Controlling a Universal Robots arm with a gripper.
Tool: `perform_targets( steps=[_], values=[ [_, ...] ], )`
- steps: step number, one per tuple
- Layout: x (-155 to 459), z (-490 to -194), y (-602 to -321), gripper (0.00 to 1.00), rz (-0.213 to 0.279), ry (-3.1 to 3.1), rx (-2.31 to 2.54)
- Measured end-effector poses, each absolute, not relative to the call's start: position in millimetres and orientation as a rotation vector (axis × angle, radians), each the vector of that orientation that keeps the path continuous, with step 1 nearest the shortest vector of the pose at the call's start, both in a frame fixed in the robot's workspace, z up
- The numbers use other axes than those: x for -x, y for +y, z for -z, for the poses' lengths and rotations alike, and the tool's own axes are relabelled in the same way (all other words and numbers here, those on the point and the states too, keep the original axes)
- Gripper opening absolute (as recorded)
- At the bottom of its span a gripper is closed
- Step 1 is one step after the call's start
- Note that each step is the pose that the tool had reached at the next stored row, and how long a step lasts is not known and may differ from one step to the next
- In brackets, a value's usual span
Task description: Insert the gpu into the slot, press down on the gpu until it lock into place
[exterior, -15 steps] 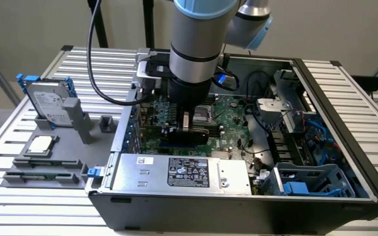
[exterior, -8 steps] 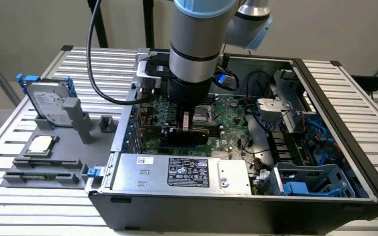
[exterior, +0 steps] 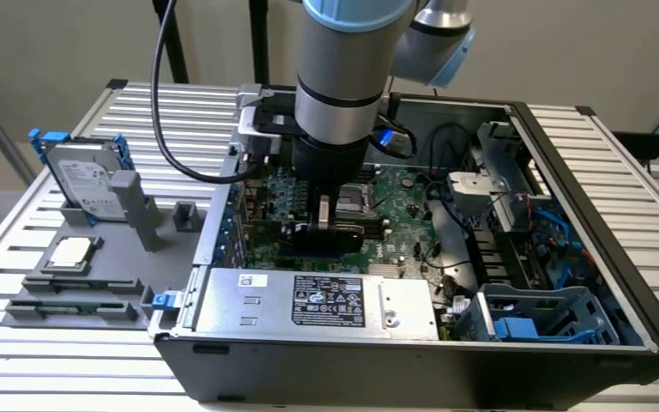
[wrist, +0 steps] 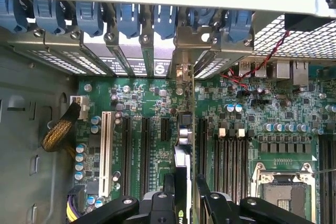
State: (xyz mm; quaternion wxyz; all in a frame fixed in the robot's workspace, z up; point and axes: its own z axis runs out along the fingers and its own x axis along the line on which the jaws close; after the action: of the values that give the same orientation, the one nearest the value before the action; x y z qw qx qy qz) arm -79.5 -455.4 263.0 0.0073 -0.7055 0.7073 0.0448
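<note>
- Standing on edge inside the open computer case, the gpu sits upright over the green motherboard, its black cooler block just below the arm's wrist in the exterior view.
- In the wrist view the gpu appears edge-on as a thin vertical card, its silver end bracket reaching up to the row of rear expansion openings.
- A strip of the blue slot shows just beneath the card's lower edge in the exterior view; whether the card is fully seated cannot be told.
- The hand is clamped on the gpu, one black finger on each side of the card's top edge.
- Parallel black memory sockets lie at 3 o'clock of the card in the wrist view, with the processor socket further round at 4 o'clock; a white expansion socket stands at 9 o'clock.
- Blue retaining clips line the case's rear edge at 12 o'clock.
- The silver power supply fills the case's near side at 6 o'clock of the card in the exterior view; a blue drive cage sits at 4 o'clock.
- Outside the case, at 9 o'clock, a grey hard drive with blue rails stands in a grey fixture on the slatted bench.
</note>
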Motion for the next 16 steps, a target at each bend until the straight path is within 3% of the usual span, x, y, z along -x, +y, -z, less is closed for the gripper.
perform_targets(
  steps=[16],
  values=[
    [79.4, -256.5, -455.5, 0.26, -0.141, 2.211, 2.209]
  ],
)
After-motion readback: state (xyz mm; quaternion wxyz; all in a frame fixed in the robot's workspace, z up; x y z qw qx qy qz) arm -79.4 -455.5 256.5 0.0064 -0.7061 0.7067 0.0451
